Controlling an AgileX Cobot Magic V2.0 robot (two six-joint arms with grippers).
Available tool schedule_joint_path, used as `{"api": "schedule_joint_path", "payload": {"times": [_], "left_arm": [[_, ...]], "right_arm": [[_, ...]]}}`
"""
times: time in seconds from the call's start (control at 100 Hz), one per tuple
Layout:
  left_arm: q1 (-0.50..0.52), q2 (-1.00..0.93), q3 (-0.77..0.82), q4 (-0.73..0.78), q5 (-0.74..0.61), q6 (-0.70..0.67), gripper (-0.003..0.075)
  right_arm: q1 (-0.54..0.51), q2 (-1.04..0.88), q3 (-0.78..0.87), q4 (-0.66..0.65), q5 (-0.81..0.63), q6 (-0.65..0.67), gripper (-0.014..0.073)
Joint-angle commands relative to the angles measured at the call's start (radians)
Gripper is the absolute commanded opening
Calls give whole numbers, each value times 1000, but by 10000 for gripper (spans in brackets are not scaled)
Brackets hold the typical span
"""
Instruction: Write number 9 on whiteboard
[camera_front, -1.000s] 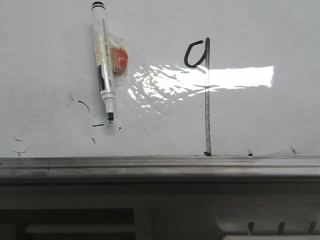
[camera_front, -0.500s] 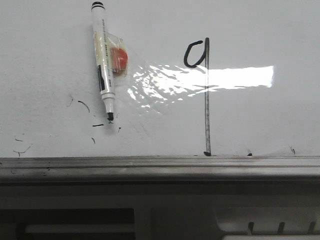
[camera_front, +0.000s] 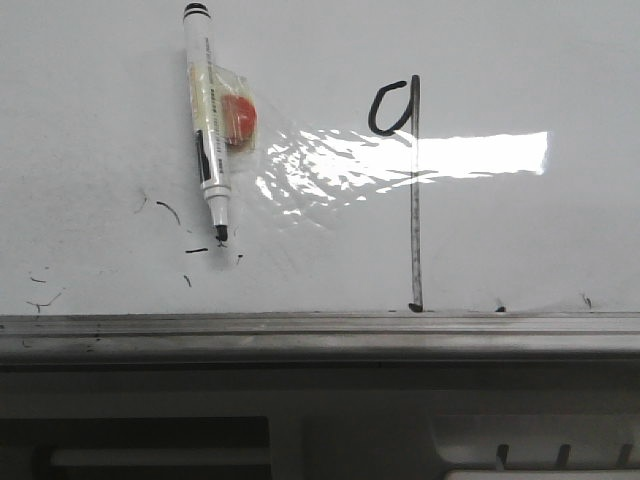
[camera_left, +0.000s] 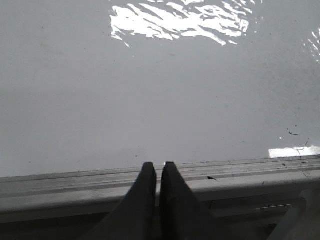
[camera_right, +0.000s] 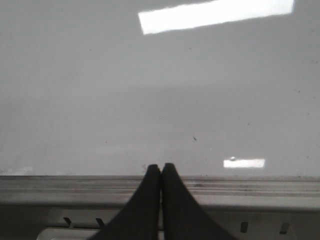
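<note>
The whiteboard (camera_front: 520, 230) fills the front view, glossy with glare. A black number 9 (camera_front: 411, 150) is drawn on it: a small open-topped loop at upper middle and a long thin stem down to the rail. A white marker (camera_front: 207, 110) with its black tip uncapped lies on the board at upper left, with a red round piece in clear tape stuck to it. Neither arm shows in the front view. My left gripper (camera_left: 158, 166) is shut and empty over the board's rail (camera_left: 240, 172). My right gripper (camera_right: 160, 167) is shut and empty over the rail (camera_right: 260, 184).
A grey metal rail (camera_front: 320, 330) runs along the board's near edge. Stray black ink specks (camera_front: 170, 212) lie near the marker tip and at lower left. Bright glare (camera_front: 400, 160) crosses the board's middle.
</note>
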Motion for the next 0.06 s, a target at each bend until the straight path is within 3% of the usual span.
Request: {"api": "schedule_joint_path", "payload": {"times": [0.0,0.05], "left_arm": [[3,-27,32,-15,-37,-8,-18],[3,-27,32,-15,-37,-8,-18]], "right_arm": [[-7,-21,26,-16,-24,-4,-74],[-7,-21,26,-16,-24,-4,-74]]}}
